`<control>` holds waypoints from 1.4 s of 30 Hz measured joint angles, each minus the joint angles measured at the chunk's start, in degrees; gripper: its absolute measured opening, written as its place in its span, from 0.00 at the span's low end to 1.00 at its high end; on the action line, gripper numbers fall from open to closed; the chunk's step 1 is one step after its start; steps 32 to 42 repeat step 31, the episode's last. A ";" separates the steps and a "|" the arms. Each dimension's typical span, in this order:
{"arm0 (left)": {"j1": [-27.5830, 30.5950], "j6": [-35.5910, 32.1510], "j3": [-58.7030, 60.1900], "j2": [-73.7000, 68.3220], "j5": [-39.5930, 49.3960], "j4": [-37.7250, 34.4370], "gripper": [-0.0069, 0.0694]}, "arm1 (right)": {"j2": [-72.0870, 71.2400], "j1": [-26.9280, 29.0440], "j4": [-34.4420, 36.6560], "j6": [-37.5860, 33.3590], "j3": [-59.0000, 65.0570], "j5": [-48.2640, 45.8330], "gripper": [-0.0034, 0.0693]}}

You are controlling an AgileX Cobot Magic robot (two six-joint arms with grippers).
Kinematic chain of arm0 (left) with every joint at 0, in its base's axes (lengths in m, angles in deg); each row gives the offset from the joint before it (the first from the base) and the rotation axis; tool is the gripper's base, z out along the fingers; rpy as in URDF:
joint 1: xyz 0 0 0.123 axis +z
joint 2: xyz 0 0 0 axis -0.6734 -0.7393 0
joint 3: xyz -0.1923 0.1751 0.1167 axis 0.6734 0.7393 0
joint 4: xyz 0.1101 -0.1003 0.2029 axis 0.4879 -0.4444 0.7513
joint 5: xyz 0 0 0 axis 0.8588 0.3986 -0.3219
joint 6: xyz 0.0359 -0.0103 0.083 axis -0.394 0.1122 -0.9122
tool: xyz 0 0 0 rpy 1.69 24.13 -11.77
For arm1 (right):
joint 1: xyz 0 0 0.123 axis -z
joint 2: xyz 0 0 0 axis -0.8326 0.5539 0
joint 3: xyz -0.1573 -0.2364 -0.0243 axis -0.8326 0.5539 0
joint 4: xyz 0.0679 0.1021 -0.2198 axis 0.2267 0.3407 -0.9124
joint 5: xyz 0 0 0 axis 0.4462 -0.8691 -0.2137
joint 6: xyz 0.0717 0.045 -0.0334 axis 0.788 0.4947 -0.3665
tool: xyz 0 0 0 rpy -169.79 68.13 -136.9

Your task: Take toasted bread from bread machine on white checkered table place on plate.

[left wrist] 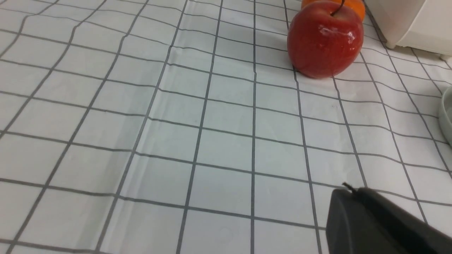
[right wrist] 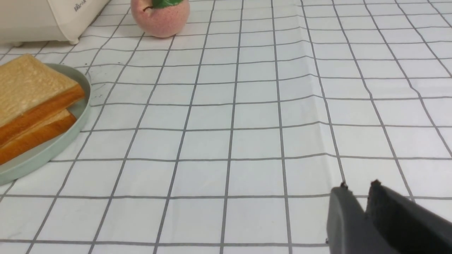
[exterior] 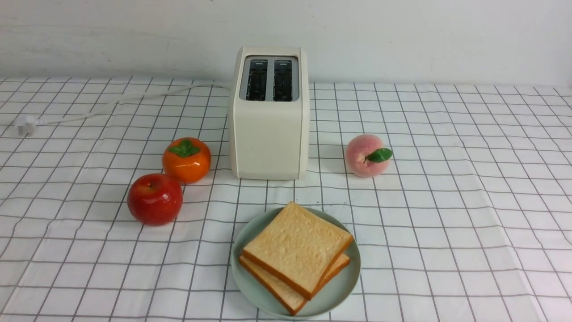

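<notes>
White wall behind, a white cloth ruled in thin dark squares over the bench (exterior: 447, 201), and nothing stirring on it. Both slices of toast (exterior: 297, 248) lie on the plate (exterior: 348, 279) at the near edge, stacked flat, the upper one turned a little askew so the lower slice's corners peek out beneath it. The pair nearly fills the plate's inside. To my eye the job looks finished.

If a slice had to be lifted again, I would judge it light and fairly stiff, with a dry, rough face that should not slip. The crust edge looks the firmest part, so a pinch across the thickness at a corner that overhangs the lower slice seems the best hold. Squeezing hard might dent or crack it.

Behind the plate stands the toaster (exterior: 269, 138), both slots dark and seemingly empty, its cord (exterior: 116, 102) trailing off to the left. A peach (exterior: 364, 156) sits right of it, a persimmon (exterior: 186, 160) left of it, and an apple (exterior: 155, 199) just in front of the persimmon, touching or nearly so.

Neither arm shows from the front. The left gripper (left wrist: 374, 222) appears only as one dark block in its wrist view, so I take it to be shut. The right gripper (right wrist: 358, 204) shows two tips with a thin gap between, all but closed, holding nothing, well apart from the plate.
</notes>
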 joint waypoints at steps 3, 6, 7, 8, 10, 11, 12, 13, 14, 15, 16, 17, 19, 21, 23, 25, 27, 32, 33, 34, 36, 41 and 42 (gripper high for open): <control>0.00 0.00 0.00 0.00 0.00 0.00 0.07 | 0.00 0.00 0.00 0.00 0.00 0.00 0.19; 0.00 0.04 0.00 0.00 0.00 0.00 0.07 | 0.00 0.00 0.00 0.00 0.00 0.00 0.19; 0.00 0.04 0.00 0.00 0.00 -0.04 0.07 | 0.00 0.00 0.00 0.00 0.00 0.00 0.19; 0.00 0.04 0.00 0.00 0.00 -0.04 0.07 | 0.00 0.00 0.00 0.00 0.00 0.00 0.19; 0.00 0.04 0.00 0.00 0.00 -0.04 0.07 | 0.00 0.00 0.00 0.00 0.00 0.00 0.19; 0.00 0.04 0.00 0.00 0.00 -0.04 0.07 | 0.00 0.00 0.00 0.00 0.00 0.00 0.19; 0.00 0.04 0.00 0.00 0.00 -0.04 0.07 | 0.00 0.00 0.00 0.00 0.00 0.00 0.19; 0.00 0.04 0.00 0.00 0.00 -0.04 0.07 | 0.00 0.00 0.00 0.00 0.00 0.00 0.19; 0.00 0.04 0.00 0.00 0.00 -0.04 0.07 | 0.00 0.00 0.00 0.00 0.00 0.00 0.19; 0.00 0.04 0.00 0.00 0.00 -0.04 0.07 | 0.00 0.00 0.00 0.00 0.00 0.00 0.19; 0.00 0.04 0.00 0.00 0.00 -0.04 0.08 | 0.00 0.00 0.00 0.00 0.00 0.00 0.20; 0.00 0.04 0.00 0.00 0.00 -0.04 0.08 | 0.00 0.00 0.00 0.00 0.00 0.00 0.20; 0.00 0.04 0.00 0.00 0.00 -0.04 0.08 | 0.00 0.00 0.00 0.00 0.00 0.00 0.21; 0.00 0.04 0.00 0.00 0.00 -0.04 0.08 | 0.00 0.00 0.00 0.00 0.00 0.00 0.21; 0.00 0.04 0.00 0.00 0.00 -0.04 0.08 | 0.00 0.00 0.00 0.00 0.00 0.00 0.21; 0.00 0.04 0.00 0.00 0.00 -0.04 0.09 | 0.00 0.00 0.00 0.00 0.00 0.00 0.22; 0.00 0.04 0.00 0.00 0.00 -0.04 0.09 | 0.00 0.00 0.00 0.00 0.00 0.00 0.22; 0.00 0.04 0.00 0.00 0.00 -0.04 0.09 | 0.00 0.00 0.00 0.00 0.00 0.00 0.22; 0.00 0.04 0.00 0.00 0.00 -0.04 0.09 | 0.00 0.00 0.00 0.00 0.00 0.00 0.22; 0.00 0.04 0.00 0.00 0.00 -0.04 0.09 | 0.00 0.00 0.00 0.00 0.00 0.00 0.22; 0.00 0.04 0.00 0.00 0.00 -0.04 0.09 | 0.00 0.00 0.00 0.00 0.00 0.00 0.22; 0.00 0.04 0.00 0.00 0.00 -0.04 0.09 | 0.00 0.00 0.00 0.00 0.00 0.00 0.22; 0.00 0.04 0.00 0.00 0.00 -0.04 0.09 | 0.00 0.00 0.00 0.00 0.00 0.00 0.22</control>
